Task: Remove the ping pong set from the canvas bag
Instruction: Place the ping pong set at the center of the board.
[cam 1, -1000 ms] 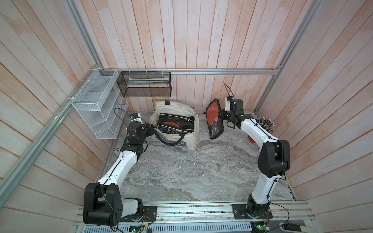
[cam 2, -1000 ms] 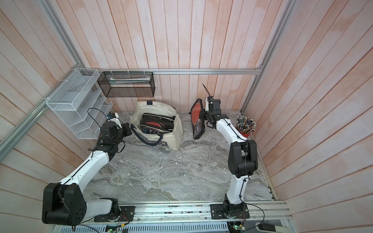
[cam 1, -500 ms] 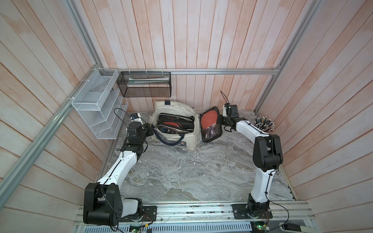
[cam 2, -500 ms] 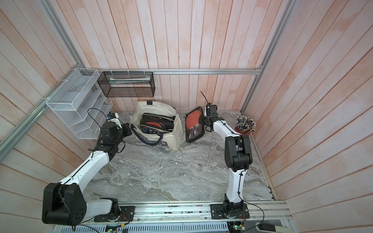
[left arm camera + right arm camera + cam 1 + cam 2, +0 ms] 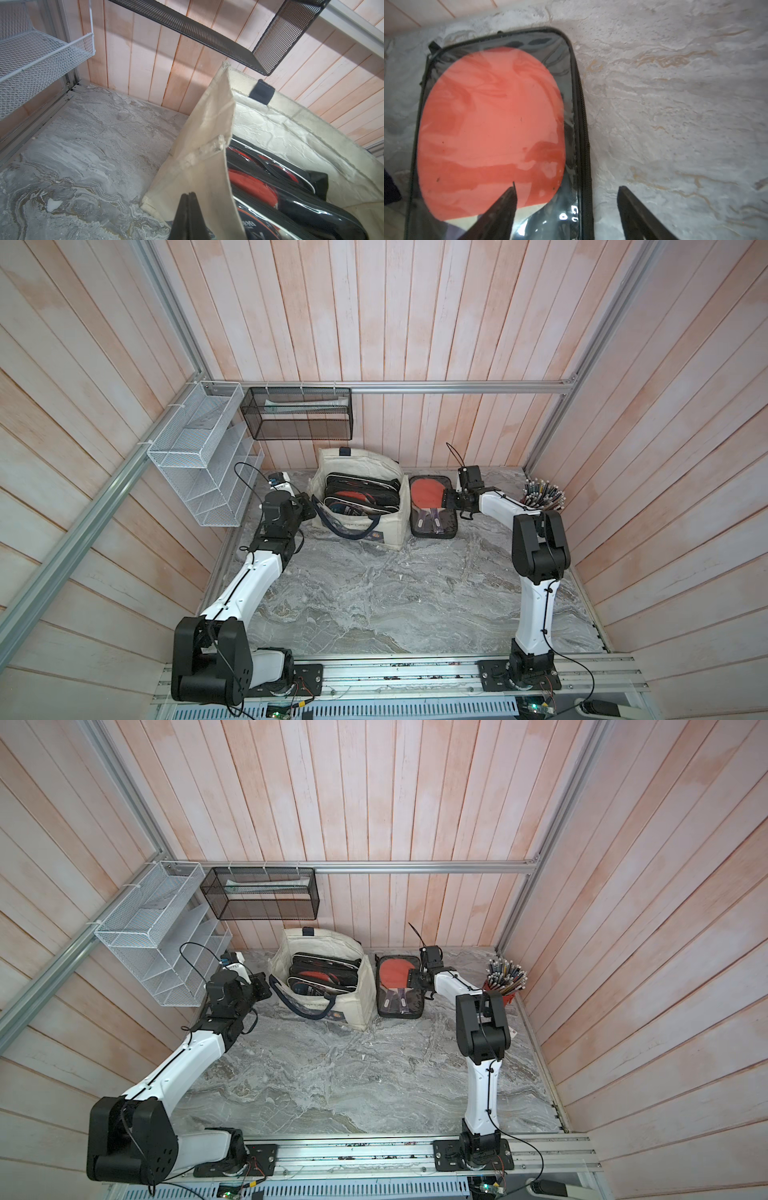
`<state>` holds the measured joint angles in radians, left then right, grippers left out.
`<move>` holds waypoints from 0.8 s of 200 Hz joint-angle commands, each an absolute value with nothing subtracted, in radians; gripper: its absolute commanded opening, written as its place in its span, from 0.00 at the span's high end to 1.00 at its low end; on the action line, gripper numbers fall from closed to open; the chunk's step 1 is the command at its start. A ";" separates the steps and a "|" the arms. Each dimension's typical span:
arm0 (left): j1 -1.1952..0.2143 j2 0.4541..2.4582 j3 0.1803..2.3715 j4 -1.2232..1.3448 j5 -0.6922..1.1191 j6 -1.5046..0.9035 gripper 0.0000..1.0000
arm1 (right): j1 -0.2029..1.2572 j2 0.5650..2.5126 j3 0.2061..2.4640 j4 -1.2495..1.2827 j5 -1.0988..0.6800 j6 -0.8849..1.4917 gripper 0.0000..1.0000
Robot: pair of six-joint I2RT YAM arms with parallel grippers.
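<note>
The canvas bag (image 5: 392,518) stands at the back edge of the table (image 5: 395,593), near the middle. It is open at the top. A navy handle (image 5: 345,533) hangs down over its front side. Other black cases (image 5: 361,499) with red paddles stand inside it.

One ping pong set (image 5: 432,506) is out of the bag. It lies flat on the table, right next to the bag, on the robot's right side. I cannot tell if the two touch. It is a see-through case with a black zipper rim. A red paddle shows through the top.

The right gripper (image 5: 566,187) is low over the edge of this case. Its jaws are wide apart and hold nothing. One finger is over the case and the other is over the bare table.

The left gripper (image 5: 188,196) is at the bag's other side, close to the handle. Its jaws are pressed tight together. I cannot tell if any cloth is pinched between them.

A cup of pencils (image 5: 542,495) stands in the back right corner. A white wire rack (image 5: 199,472) and a black mesh basket (image 5: 297,418) hang on the walls.
</note>
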<state>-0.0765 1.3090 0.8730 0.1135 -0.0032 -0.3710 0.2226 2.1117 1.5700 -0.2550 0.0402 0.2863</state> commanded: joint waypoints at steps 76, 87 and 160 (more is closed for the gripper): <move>-0.071 1.272 0.796 0.142 0.015 -0.377 1.00 | 0.579 1.746 1.714 -0.254 0.189 0.000 0.10; -0.070 1.268 0.784 0.142 0.014 -0.380 1.00 | 0.617 1.750 1.752 -0.275 0.164 -0.009 0.10; -0.070 1.219 0.888 0.054 0.017 -0.400 0.00 | 0.706 1.811 1.866 -0.363 0.139 -0.020 0.07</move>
